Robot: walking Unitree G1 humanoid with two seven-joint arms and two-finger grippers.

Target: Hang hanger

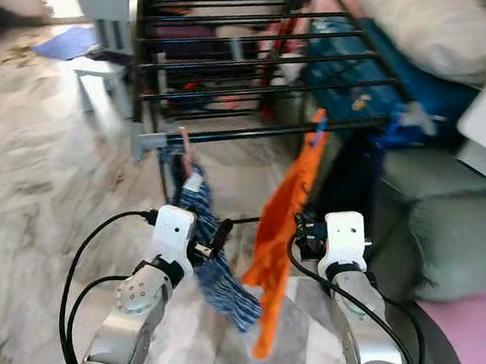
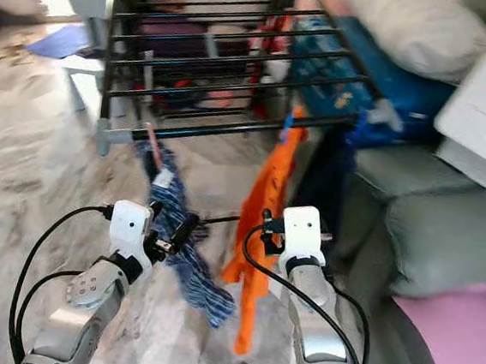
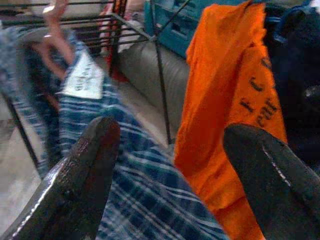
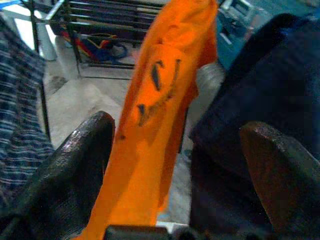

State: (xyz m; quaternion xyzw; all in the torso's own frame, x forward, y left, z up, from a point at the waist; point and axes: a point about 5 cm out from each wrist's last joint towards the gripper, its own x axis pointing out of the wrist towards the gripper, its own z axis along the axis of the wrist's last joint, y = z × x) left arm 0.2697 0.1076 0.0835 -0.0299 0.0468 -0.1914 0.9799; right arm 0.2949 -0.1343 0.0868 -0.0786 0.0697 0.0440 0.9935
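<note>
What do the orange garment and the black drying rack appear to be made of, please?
The orange garment with dark lettering looks like soft matte fabric: it drapes in limp folds. The black barred drying rack seems to be painted metal tubing: thin, rigid, straight bars.

Ahead of you stands a black drying rack [image 2: 229, 60]. From its front bar a blue plaid garment [image 2: 181, 245] hangs on a pink hanger [image 2: 152, 143], just beyond your left gripper [image 2: 182, 228], whose fingers are hard to read here. An orange shirt [image 2: 262, 210] hangs between both wrists, touching your right gripper [image 2: 266, 227]. A dark garment [image 2: 329, 182] hangs past that gripper, beside a grey sofa [image 2: 428, 226].
</note>
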